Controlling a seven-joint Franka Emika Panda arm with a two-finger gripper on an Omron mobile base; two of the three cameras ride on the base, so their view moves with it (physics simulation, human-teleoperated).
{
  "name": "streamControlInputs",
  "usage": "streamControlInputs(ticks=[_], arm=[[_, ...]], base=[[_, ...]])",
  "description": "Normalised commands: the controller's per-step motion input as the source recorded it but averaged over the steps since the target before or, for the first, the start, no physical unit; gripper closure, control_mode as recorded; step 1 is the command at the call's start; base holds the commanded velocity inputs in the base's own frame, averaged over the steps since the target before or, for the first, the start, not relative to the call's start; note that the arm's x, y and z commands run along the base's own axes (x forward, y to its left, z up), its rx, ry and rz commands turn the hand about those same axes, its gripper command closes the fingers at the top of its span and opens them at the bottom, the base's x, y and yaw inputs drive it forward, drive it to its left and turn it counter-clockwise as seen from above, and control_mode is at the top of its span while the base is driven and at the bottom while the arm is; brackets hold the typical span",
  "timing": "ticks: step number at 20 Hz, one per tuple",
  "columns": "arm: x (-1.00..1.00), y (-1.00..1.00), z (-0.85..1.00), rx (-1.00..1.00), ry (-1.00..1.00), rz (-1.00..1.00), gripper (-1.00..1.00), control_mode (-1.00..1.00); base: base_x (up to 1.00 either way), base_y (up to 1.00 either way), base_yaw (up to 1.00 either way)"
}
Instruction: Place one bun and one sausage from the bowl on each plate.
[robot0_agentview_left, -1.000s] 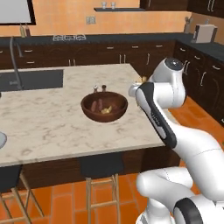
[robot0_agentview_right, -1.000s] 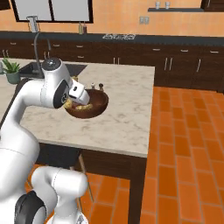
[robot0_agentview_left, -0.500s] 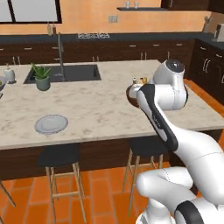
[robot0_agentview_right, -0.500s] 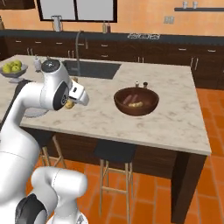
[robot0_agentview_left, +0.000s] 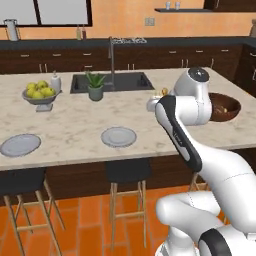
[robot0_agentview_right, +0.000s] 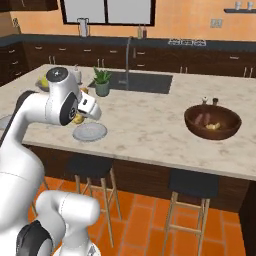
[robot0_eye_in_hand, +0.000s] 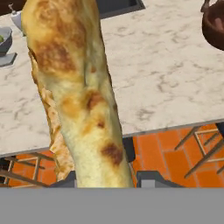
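A long toasted bun (robot0_eye_in_hand: 74, 96) stands between my finger tips, with my gripper (robot0_eye_in_hand: 107, 180) shut on its lower end. From the base views, the gripper (robot0_agentview_right: 80, 117) hangs in front of the marble island, short of the nearer grey plate (robot0_agentview_right: 90, 132), with a bit of the bun (robot0_agentview_right: 77, 119) showing under the hand. That plate (robot0_agentview_left: 118, 136) lies left of my arm, and a second plate (robot0_agentview_left: 20, 145) sits farther left. The dark reddish-brown bowl (robot0_agentview_right: 212, 121), with food still inside, stands far to the right, and the bowl (robot0_agentview_left: 225, 106) is partly hidden behind my arm.
A grey footed bowl of yellow fruit (robot0_agentview_left: 39, 93), a potted plant (robot0_agentview_left: 95, 86) and the sink (robot0_agentview_left: 111, 81) with its faucet lie at the back of the island. Stools (robot0_agentview_left: 127, 172) stand under the front edge. Small shakers (robot0_agentview_right: 209, 101) stand behind the bowl.
The whole picture has shifted: the base has driven left along the island, so the bowl now lies far right and both plates are in view. The gripper still holds the bun.
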Motion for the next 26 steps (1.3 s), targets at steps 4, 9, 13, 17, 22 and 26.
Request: streamControlInputs(ticks=[4,9,13,17,22,26], arm=[[0.00,0.00,0.00,0.00,0.00,0.00,1.00,1.00],[0.00,0.00,0.00,0.00,0.00,0.00,1.00,1.00],[0.00,0.00,0.00,0.00,0.00,0.00,1.00,1.00],[0.00,0.00,0.00,0.00,0.00,0.00,1.00,1.00],[0.00,0.00,-0.02,0.00,0.02,0.00,1.00,-1.00],[0.09,0.00,-0.52,0.01,0.18,-0.04,1.00,-1.00]], base=[[0.00,1.00,0.00],[0.11,1.00,0.00],[0.44,1.00,0.00],[0.86,1.00,-0.04],[0.62,0.67,-0.09],[0.00,0.00,0.00]])
